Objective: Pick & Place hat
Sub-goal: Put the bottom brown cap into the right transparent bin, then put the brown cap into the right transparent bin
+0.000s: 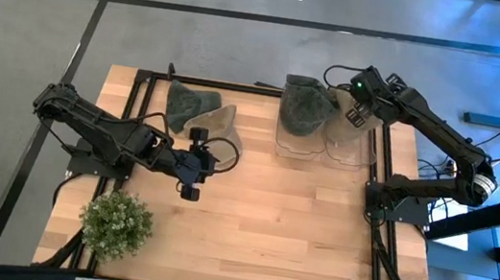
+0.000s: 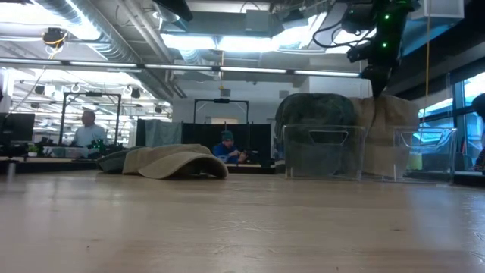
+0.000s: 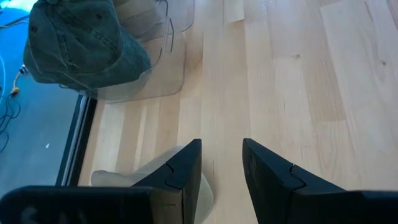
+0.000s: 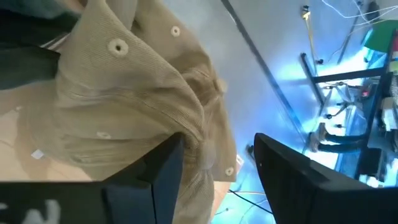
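Tan hat [image 4: 130, 106] sits in clear bin [image 1: 349, 145], right fingers [image 4: 152, 180] apparently parted.

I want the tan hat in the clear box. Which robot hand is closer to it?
Right. The right hand is right at the tan hat in its box; the left hand is far away across the table.

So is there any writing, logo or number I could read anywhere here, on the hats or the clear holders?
None that can be read.
Tan hat: buttons and eyelets only, no lettering showing.
Green hat: plain fabric, no label visible.
Clear stands: bare, no marks.
Screens and fittings in the room behind the table: too small and blurred to read.
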Motion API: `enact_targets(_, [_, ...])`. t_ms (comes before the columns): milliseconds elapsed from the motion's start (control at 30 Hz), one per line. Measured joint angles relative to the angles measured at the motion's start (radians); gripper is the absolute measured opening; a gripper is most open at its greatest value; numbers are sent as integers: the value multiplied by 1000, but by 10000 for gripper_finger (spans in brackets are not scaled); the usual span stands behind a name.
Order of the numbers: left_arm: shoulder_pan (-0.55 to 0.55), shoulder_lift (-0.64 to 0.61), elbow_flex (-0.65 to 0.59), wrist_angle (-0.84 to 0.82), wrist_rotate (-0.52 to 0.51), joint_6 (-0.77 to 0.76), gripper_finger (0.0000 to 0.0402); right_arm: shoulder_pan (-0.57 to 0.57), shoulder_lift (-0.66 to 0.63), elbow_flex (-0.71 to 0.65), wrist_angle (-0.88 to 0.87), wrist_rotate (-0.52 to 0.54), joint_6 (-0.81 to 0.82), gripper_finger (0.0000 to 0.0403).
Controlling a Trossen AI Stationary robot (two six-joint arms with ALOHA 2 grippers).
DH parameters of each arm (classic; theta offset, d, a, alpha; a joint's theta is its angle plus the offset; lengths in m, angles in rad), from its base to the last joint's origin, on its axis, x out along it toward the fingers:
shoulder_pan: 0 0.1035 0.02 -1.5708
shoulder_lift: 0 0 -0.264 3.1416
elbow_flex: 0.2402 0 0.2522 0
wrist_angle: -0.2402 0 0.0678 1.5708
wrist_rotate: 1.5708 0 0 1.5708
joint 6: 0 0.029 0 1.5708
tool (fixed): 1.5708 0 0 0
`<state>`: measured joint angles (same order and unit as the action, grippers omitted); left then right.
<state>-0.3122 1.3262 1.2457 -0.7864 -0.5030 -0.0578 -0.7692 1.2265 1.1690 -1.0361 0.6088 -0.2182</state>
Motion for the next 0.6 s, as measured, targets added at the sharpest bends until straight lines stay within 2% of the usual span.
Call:
enact_targets(167, [0, 0, 0, 0, 0, 0, 111, 1, -1, 0, -1, -127, -27, 197])
enact_targets(400, [0, 0, 0, 0, 0, 0, 111, 0, -1, 57, -1, -1, -26, 197])
enact_targets(533, [0, 7, 0, 22, -1, -16, 111, 1, -1, 132, 14, -14, -20, 197])
enact_targets(600, [4, 19, 0, 34, 0, -23, 111, 11, -1, 178, 20, -74, 1, 197])
